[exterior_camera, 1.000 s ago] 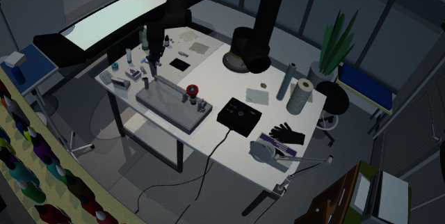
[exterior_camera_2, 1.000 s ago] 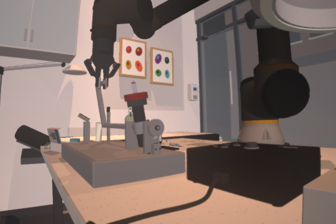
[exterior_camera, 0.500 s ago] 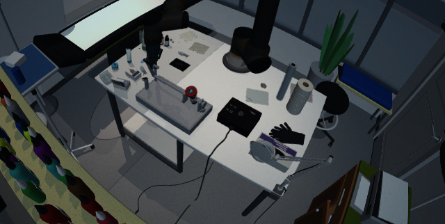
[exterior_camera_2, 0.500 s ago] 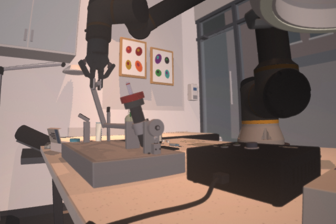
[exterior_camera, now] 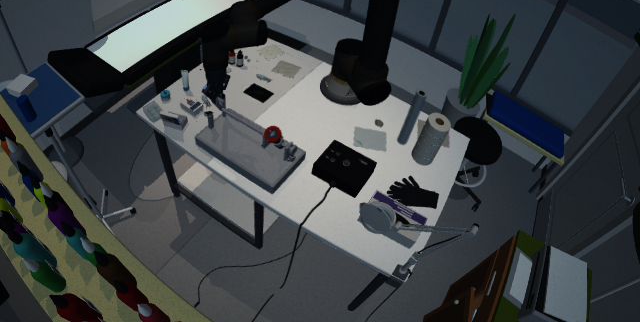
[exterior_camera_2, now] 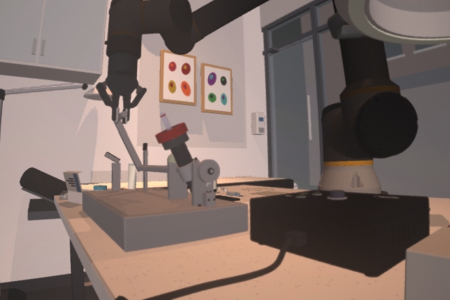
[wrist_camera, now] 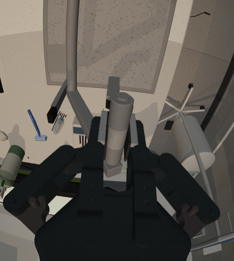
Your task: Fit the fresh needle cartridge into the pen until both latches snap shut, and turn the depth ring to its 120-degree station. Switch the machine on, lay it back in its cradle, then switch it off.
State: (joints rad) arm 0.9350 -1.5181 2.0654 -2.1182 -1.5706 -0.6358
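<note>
On the grey fixture block (exterior_camera: 248, 151) at the table's left end, the tattoo pen (exterior_camera_2: 180, 149) sits tilted in its pivot mount, its red depth ring (exterior_camera_2: 172, 132) up and a needle cartridge (exterior_camera_2: 165, 120) sticking out of its top. A long grey lever (exterior_camera_2: 128, 143) runs from the mount up and away. I hold the grey cylindrical handle (wrist_camera: 118, 126) at that lever's raised end in my closed gripper (wrist_camera: 115, 148), above the block's far-left corner. The latches are too small to judge.
The table's left edge lies just below the gripper, with a stool and floor beyond. Small bottles (wrist_camera: 9, 165), a blue tool (wrist_camera: 35, 125) and boxes (exterior_camera: 173, 119) lie near the block. The black power box (exterior_camera: 344, 166) with its cable sits to the right.
</note>
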